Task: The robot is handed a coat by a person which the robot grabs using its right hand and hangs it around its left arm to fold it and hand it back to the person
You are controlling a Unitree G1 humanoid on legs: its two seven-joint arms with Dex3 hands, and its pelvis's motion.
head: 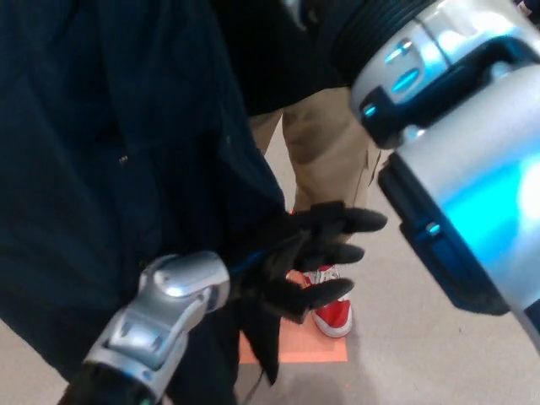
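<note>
The dark coat [110,169] fills the left half of the head view. It hangs with its long axis running top to bottom, upper part out of the picture above and lower end pointing at the floor [396,354]. A small button [124,158] shows on its front, and a narrow flap of cloth trails to a point just above the orange floor mark [299,348]. The robot's left arm comes in from the lower left, its silver wrist [177,291] in front of the cloth. The left hand [312,253] sticks out past the coat's right edge, released and grasping nothing, with its fingers [359,221] spread and pointing to the picture's right. The cloth touches the back of the hand, but whether the coat's weight rests on that arm cannot be told. The right forearm [456,169], silver with blue lights, is large in the upper right and reaches up toward the top of the coat. The right hand itself is out of the picture. Behind the left hand stand a person's tan trousers [325,152] and a red shoe [333,314] beside the orange mark.
</note>
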